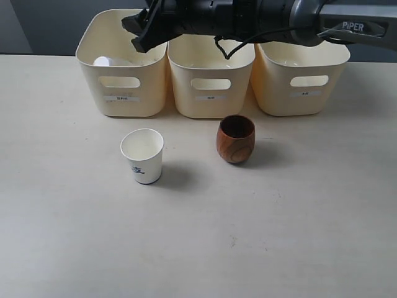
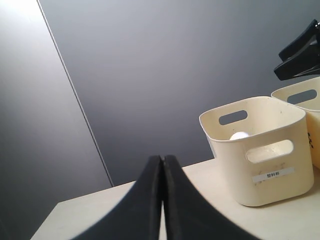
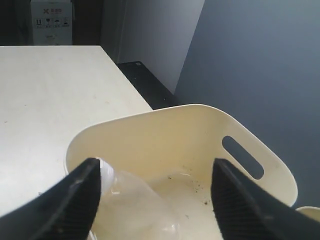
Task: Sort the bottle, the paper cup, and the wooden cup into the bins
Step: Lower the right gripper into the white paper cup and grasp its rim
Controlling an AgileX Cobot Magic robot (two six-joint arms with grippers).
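Observation:
The clear bottle lies on its side inside the left bin, and its white cap shows over the rim. My right gripper hangs open just above that bin, reaching across from the right, its jaws wide apart and empty with the bottle below them. The white paper cup stands upright on the table in front of the left bin. The reddish-brown wooden cup stands upright in front of the middle bin. My left gripper is shut and empty, off to the left of the bins.
The right bin stands beside the middle one, partly under the right arm. A dark wall rises behind the bins. The table edge runs close behind the left bin.

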